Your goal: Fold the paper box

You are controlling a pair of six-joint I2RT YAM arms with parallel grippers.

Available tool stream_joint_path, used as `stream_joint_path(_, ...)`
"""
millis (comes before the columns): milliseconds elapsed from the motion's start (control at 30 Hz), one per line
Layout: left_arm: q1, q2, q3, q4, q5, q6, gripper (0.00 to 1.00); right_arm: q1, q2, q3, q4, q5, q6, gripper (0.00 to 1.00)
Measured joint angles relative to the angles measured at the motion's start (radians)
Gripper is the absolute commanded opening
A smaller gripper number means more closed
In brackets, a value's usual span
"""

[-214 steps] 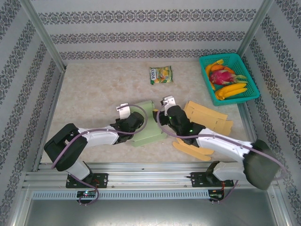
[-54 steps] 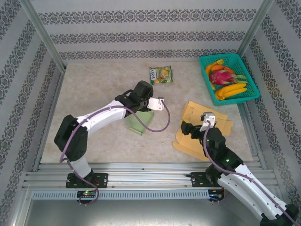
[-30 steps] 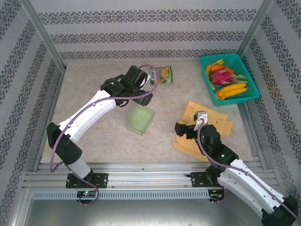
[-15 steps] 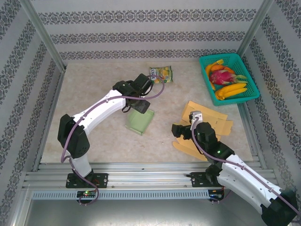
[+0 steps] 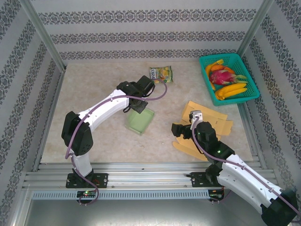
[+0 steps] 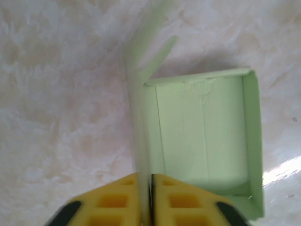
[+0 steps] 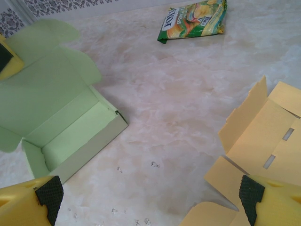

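Centre of the overhead frame: the green paper box (image 5: 140, 121) sits on the marble-patterned table (image 5: 94, 94), its tray already formed and its walls standing, the lid not yet down. The left gripper (image 5: 140, 107) reaches in from the lower left and is pinched fully shut on the box's upright lid flap (image 6: 139, 117); the left wrist view shows the yellow pads (image 6: 115, 200) pressed flat against either face of the thin green sheet, with the open tray (image 6: 202, 136) to the right of it. Lower right of centre, the right gripper (image 5: 181, 130) hovers with its jaws spread wide and nothing between them, above bare table between the box and a flat sheet of yellow cardboard (image 5: 207, 117). A snack packet (image 5: 161, 74) lies well apart near the top of the frame. The step in hand appears to be closing the lid. The next move likely calls for swinging the pinched flap over the tray along its hinge crease, and the light box may slide unless the free gripper braces it.
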Motion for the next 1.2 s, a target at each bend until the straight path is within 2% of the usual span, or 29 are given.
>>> stream_joint_path(167, 0.0, 0.0, 0.005, 0.0, 0.007, 0.075, 0.0, 0.0, 0.021, 0.0, 0.037, -0.011, -0.031, 0.98)
stream_joint_path(367, 0.0, -0.066, -0.004, 0.049, 0.047, 0.252, 0.0, 0.0, 0.098, 0.006, 0.126, -0.049, -0.135, 0.98)
stream_joint_path(500, 0.0, -0.218, -0.092, 0.144, 0.139, 0.432, 0.0, -0.017, 0.171, 0.008, 0.293, -0.051, -0.257, 0.98)
stream_joint_path(600, 0.003, -0.364, -0.211, 0.219, 0.239, 0.576, 0.0, -0.079, 0.277, 0.037, 0.415, -0.125, -0.344, 0.96)
stream_joint_path(733, 0.023, -0.503, -0.347, 0.296, 0.352, 0.701, 0.0, -0.166, 0.425, 0.156, 0.454, -0.309, -0.48, 0.85)
stream_joint_path(833, 0.044, -0.561, -0.433, 0.361, 0.394, 0.76, 0.0, -0.184, 0.465, 0.206, 0.47, -0.457, -0.615, 0.67)
stream_joint_path(967, 0.054, -0.599, -0.534, 0.428, 0.429, 0.82, 0.0, -0.197, 0.531, 0.293, 0.423, -0.612, -0.767, 0.49)
stream_joint_path(1200, 0.065, -0.6, -0.558, 0.499, 0.464, 0.85, 0.0, -0.203, 0.636, 0.37, 0.348, -0.799, -0.948, 0.46)
